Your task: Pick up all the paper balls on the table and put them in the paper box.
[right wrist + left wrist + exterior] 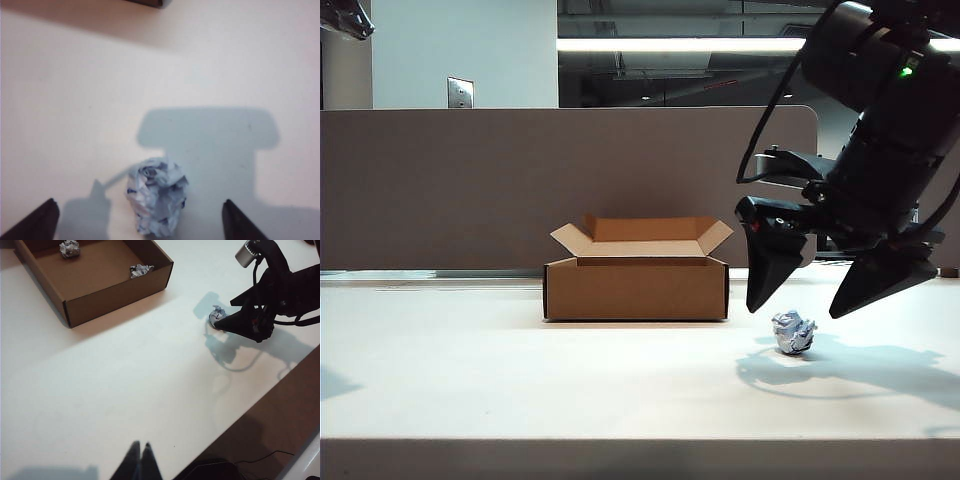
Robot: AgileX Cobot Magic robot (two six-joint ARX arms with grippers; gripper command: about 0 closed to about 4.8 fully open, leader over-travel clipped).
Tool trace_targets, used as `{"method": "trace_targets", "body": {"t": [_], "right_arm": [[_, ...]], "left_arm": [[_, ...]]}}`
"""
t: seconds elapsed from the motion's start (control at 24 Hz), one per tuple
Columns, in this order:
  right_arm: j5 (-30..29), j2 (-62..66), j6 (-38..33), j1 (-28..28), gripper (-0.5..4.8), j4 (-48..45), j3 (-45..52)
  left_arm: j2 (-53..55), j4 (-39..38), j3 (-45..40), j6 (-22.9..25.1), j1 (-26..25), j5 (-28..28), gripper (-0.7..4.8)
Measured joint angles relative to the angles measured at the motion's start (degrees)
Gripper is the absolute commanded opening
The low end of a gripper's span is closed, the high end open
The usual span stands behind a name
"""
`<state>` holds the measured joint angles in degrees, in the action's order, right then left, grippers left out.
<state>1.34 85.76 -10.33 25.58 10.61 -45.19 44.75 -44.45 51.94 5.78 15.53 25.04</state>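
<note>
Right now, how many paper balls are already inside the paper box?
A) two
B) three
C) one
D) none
A: the left wrist view shows two paper balls lying on the floor of the paper box, while a third paper ball sits on the table under the open right claw; the shut left claw is far from it.

Bare table (520, 380) around paper ball (793, 332), paper box (636, 287) apparently well clear behind.
</note>
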Motion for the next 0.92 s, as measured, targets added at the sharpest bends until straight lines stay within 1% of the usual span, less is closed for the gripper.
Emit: {"method": "trace_targets", "body": {"t": [0.08,0.25,0.33,0.38,0.42,0.46,0.54,0.63,0.71,0.92], "right_arm": [[0.02,0.00,0.02,0.00,3.76,-0.66,-0.02],[0.00,0.50,0.00,0.00,3.69,-0.31,-0.04],[0.00,1.99,0.00,0.00,3.47,0.50,0.04],[0.00,2.49,-0.02,0.00,3.14,0.90,0.11],[-0.02,2.89,0.00,0.00,2.68,1.09,0.15],[-0.09,3.06,-0.07,0.00,2.45,1.09,0.15],[-0.33,3.13,-0.09,0.00,2.29,0.85,0.13],[-0.76,3.10,-0.02,0.02,1.79,0.68,0.11],[-1.36,3.10,-0.11,0.02,1.69,0.37,0.11],[-1.38,3.13,-0.02,0.02,1.65,-0.07,0.11]], "left_arm": [[0.00,0.00,0.00,0.00,0.00,-0.02,-0.02],[0.00,0.00,0.00,0.00,0.00,-0.76,-0.02],[0.00,0.00,0.00,0.00,0.00,-0.81,-0.02],[0.00,-0.02,0.00,0.00,0.00,-0.81,-0.02],[0.00,0.00,0.00,0.00,0.00,-0.81,-0.02],[0.00,0.00,0.00,0.00,0.00,-0.83,-0.02],[0.00,0.00,0.00,0.00,0.00,-0.83,-0.02],[0.00,0.00,0.00,0.00,0.00,-0.83,-0.02],[0.00,0.00,0.00,0.00,0.00,-0.83,-0.02],[0.00,0.00,0.00,0.00,0.00,-0.83,-0.02]]}}
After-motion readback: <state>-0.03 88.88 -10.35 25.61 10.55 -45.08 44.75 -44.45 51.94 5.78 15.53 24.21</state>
